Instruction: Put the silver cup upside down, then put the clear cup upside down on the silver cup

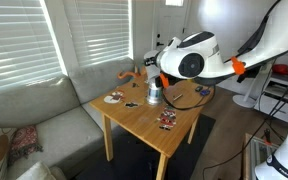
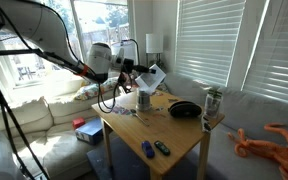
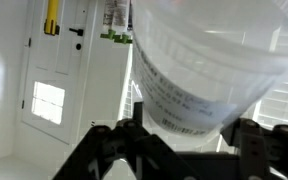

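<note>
Fingers [image 3: 112,142] of the gripper [image 3: 184,138] are clenched on the clear cup [image 3: 199,65]. Its translucent wall with a band of small print fills the wrist view between them. In an exterior view the clear cup [image 2: 155,76] hangs tilted in the grasp, off the table [image 2: 184,135]. Nothing can be made out inside it.

Just below the gripper [image 2: 143,71], the silver cup [image 2: 143,99] stands on the table, apart from the clear cup. Which end is up, and whether it holds anything, cannot be told.

The white arm [image 1: 189,60] reaches in level over the tabletop, with the wrist turned so that the gripper [image 1: 156,70] sits over the silver cup [image 1: 154,94].

To one side of the gripper lie a black zip case and a clear bag [image 2: 213,101] near the table's edge. A small blue item and a dark green one lie well away on the tabletop. An orange octopus toy [image 2: 274,140] rests on the sofa [image 1: 44,110] beyond the table.
</note>
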Robot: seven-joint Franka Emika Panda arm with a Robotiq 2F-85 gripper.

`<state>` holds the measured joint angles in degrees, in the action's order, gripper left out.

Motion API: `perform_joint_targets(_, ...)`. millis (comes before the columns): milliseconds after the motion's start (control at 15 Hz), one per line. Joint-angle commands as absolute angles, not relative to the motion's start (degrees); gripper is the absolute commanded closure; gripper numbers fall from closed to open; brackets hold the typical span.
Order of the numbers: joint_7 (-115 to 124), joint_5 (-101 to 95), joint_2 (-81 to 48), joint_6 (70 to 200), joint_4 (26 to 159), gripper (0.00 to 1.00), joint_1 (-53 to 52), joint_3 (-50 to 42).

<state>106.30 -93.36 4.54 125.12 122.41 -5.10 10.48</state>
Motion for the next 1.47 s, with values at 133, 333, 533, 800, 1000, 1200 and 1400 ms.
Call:
perform_joint_targets(133,106.8,-95.5,4.2,125.0,123.3,0.29,-6.6,9.5)
perform_joint_targets(333,107.1,-95.9,4.0,125.0,123.3,0.29,-6.6,9.4)
perform_joint_targets(533,107.5,-96.6,4.0,125.5,123.8,0.54,-6.7,9.5)
perform_joint_targets(800,111.3,-103.1,4.2,125.9,126.3,0.54,-7.5,10.1)
perform_joint_targets(1000,114.1,-107.2,4.0,124.9,127.4,0.54,-8.2,10.1)
perform_joint_targets(1200,117.6,-112.2,3.5,124.1,128.5,0.54,-8.3,9.9)
perform_joint_targets(1400,120.1,-116.3,2.8,123.2,129.5,0.54,-8.2,9.7)
